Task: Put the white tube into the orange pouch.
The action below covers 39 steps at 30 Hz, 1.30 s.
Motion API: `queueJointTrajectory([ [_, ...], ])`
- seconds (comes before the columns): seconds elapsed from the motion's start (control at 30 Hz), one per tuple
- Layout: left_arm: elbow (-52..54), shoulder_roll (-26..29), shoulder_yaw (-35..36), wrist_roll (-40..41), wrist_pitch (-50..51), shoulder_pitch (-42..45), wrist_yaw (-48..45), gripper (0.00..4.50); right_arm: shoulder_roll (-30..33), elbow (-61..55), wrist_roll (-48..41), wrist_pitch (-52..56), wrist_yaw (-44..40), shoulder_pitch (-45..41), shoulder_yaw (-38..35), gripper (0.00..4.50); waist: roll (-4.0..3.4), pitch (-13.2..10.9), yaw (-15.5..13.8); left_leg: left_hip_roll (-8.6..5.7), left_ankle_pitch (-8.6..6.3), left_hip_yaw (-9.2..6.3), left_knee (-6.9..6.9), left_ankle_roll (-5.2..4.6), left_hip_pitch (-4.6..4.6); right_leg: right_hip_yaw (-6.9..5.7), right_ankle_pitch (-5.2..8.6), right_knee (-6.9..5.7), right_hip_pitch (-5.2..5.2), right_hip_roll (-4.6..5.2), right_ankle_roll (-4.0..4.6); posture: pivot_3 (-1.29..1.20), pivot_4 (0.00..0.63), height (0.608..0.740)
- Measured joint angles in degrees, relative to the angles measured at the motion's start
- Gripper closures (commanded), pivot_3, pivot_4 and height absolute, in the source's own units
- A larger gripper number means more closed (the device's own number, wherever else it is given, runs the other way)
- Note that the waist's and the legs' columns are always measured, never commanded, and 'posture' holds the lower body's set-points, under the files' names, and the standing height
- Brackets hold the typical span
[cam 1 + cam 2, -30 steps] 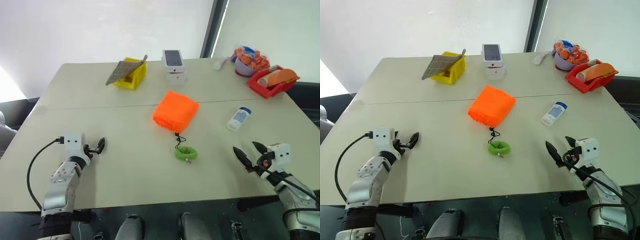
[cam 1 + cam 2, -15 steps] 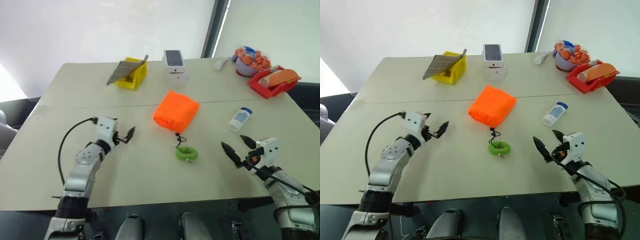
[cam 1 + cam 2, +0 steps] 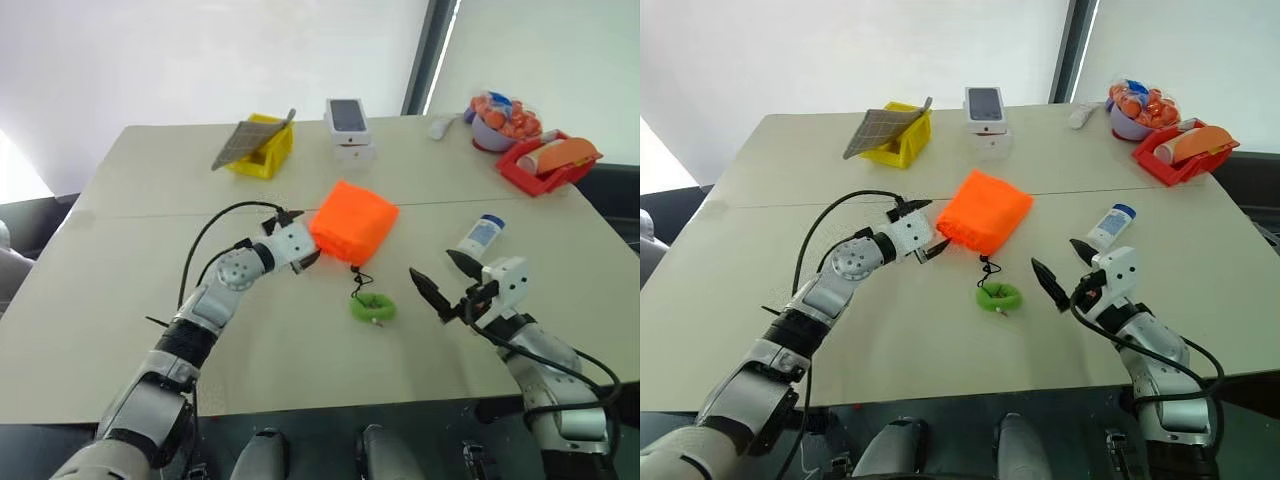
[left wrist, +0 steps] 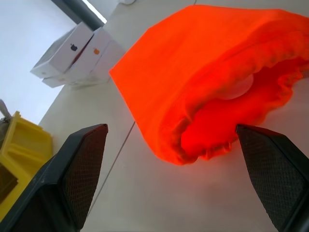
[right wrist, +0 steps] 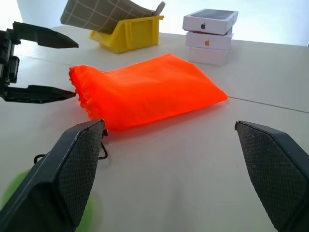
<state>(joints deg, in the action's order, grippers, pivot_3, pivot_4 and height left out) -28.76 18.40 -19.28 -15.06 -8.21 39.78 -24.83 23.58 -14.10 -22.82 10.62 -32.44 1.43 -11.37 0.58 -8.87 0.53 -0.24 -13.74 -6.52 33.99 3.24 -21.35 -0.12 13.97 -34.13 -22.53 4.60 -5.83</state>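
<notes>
Left end effector [image 3: 928, 232] swung across counter [image 3: 890, 330] to orange pouch [image 3: 983, 211] mouth, fingers spread, likely to hold it open. Right end effector [image 3: 1064, 268] edged inward, spread, empty. White tube [image 3: 1109, 226] lay right of pouch, untouched.

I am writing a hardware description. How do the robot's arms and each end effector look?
Both arms are silver-grey metal with round joints. A white box sits at each wrist, and a black cable loops along each arm. The left end effector and right end effector each have two black pointed fingers with textured inner pads.
</notes>
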Motion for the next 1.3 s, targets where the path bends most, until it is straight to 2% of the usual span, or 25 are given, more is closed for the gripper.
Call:
queueJointTrajectory([
  [0.03, -2.2, -0.99, -0.3, -0.71, -0.74, 1.37, 0.47, 0.0, 0.0, -0.04, 0.02, 0.28, 0.17, -0.06, 0.14, 0.01, 0.02, -0.01, -0.01, 0.0, 0.0, 0.0, 0.0, 0.0, 0.0, -0.01, 0.0, 0.0, 0.0, 0.0, -0.01, 0.0, 0.15, 0.74],
  [0.07, -3.58, -1.61, -0.33, -1.08, -1.48, 2.27, 1.04, 0.24, 0.0, -0.1, 0.04, 0.37, 0.39, -0.14, 0.37, 0.0, 0.03, -0.02, -0.01, 0.0, 0.0, 0.0, 0.0, 0.0, 0.0, -0.01, 0.0, 0.0, 0.01, 0.0, -0.02, 0.0, 0.15, 0.74],
  [0.17, -8.4, -2.95, -0.34, -1.99, -3.62, 5.21, 2.41, 1.26, 0.0, -0.18, 0.08, 1.48, 1.42, -0.12, 0.43, 0.0, 0.03, -0.02, 0.13, 0.0, 0.0, 0.0, 0.01, 0.0, 0.02, -0.01, 0.0, -0.01, 0.02, 0.0, -0.02, 0.0, 0.15, 0.74],
  [0.37, -14.18, -4.08, -0.16, -2.07, -6.44, 7.1, 3.76, 4.45, -0.93, 1.17, 2.73, 3.01, 8.1, -2.06, 0.12, 0.0, 0.03, -0.02, 0.15, 0.0, 0.0, 0.0, 0.01, 0.0, 0.04, -0.01, -0.01, -0.04, 0.01, 0.0, -0.04, 0.0, 0.15, 0.74],
  [0.57, -14.29, -5.57, 2.61, 1.24, -5.3, 6.68, 2.04, 4.45, -4.49, 5.74, 6.42, 3.83, 18.54, -7.3, -2.12, 0.0, 0.02, -0.02, 0.07, 0.0, 0.01, 0.0, 0.02, 0.0, 0.02, -0.01, -0.03, -0.05, 0.01, 0.0, -0.06, 0.0, 0.15, 0.74],
  [0.9, -4.15, -6.5, 5.43, 5.68, 1.69, 0.16, -1.16, 4.45, -11.59, 21.3, 15.37, 6.6, 37.9, -19.79, -2.47, 0.0, -0.07, 0.0, 0.31, 0.0, 0.02, -0.02, 0.01, -0.02, 0.08, 0.01, -0.16, -0.19, -0.01, -0.03, 0.13, 0.0, 0.15, 0.74],
  [1.1, 0.38, -6.47, 5.47, 5.77, 4.44, -1.95, -1.56, 4.45, -12.49, 33.2, 17.23, 2.54, 43.86, -25.37, -3.28, 0.0, -0.09, 0.02, 0.32, -0.01, 0.02, -0.02, 0.01, -0.02, 0.08, 0.02, -0.19, -0.18, 0.01, -0.03, 0.17, 0.0, 0.15, 0.74],
  [1.27, 3.12, -7.12, 5.54, 6.76, 6.9, -3.3, -1.73, 4.45, -12.41, 38.21, 17.82, -1.01, 46.13, -27.88, -4.06, 0.0, -0.1, 0.02, 0.45, -0.01, 0.03, -0.03, 0.01, -0.03, 0.11, 0.01, -0.19, -0.21, 0.02, -0.03, 0.18, 0.0, 0.15, 0.74],
  [1.3, 3.59, -7.16, 5.54, 6.83, 7.36, -3.48, -1.82, 4.5, -12.41, 38.88, 17.72, -1.66, 46.22, -28.11, -4.3, 0.51, -0.1, 0.02, 0.47, -0.01, 0.03, -0.03, 0.01, -0.03, 0.11, 0.02, -0.19, -0.22, 0.03, -0.03, 0.18, 0.0, 0.15, 0.74],
])
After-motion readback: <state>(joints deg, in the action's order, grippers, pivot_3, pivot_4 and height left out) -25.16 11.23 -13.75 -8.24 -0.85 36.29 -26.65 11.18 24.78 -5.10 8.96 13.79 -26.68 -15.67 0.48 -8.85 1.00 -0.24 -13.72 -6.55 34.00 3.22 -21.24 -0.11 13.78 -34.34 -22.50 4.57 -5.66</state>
